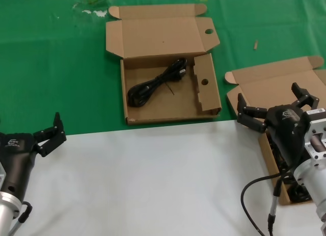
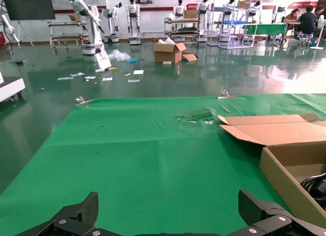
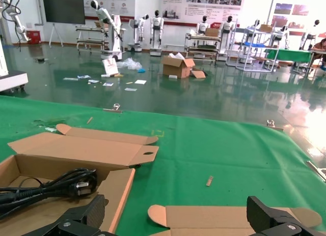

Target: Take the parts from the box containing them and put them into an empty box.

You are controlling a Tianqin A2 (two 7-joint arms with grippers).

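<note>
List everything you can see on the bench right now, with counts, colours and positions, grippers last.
Box with round holes: one, brown cardboard, open, on the green mat at the middle far side.
Cable bundle: one, black, lying inside the box with round holes, beside its partition.
Plain box: one, brown cardboard, open, at the right edge, partly hidden by the right arm.
Dark cables: black, in the plain box under the right arm; count cannot be told.
Green mat: one, covering the far half of the bench.
White surface: one, covering the near half.
Left gripper: one, black, open, low at the near left over the white surface's edge.
Right gripper: one, black, open, over the plain box.
</note>
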